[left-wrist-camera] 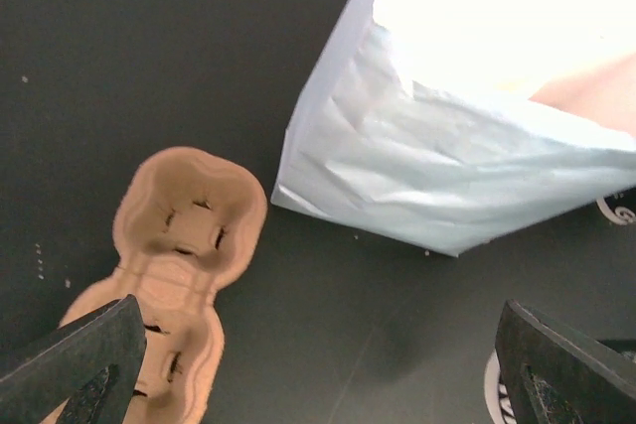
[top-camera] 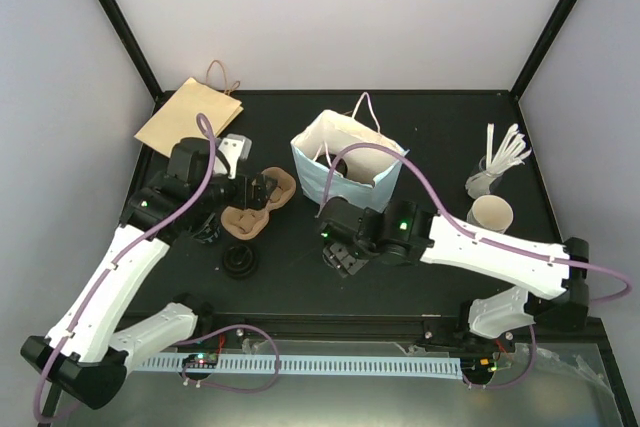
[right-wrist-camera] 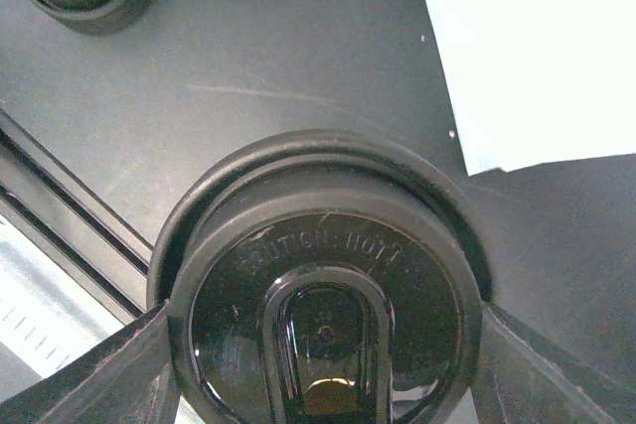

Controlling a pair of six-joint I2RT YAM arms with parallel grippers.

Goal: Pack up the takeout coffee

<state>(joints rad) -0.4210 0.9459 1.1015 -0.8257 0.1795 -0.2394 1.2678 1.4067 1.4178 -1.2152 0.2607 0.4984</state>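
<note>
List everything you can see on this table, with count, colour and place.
takeout coffee: one, black lid showing, front centre
standing bag: one, white and pale blue, open, centre back
flat paper bag: one, brown, back left
cup carrier: one, tan, left of the standing bag
loose lids: small pile, black, front left
cup stack: one, pale, right
stirrers: bundle, white, back right
left pincer: one, black, open, over the cup carrier
right pincer: one, black, astride the coffee lid; grip unclear
</note>
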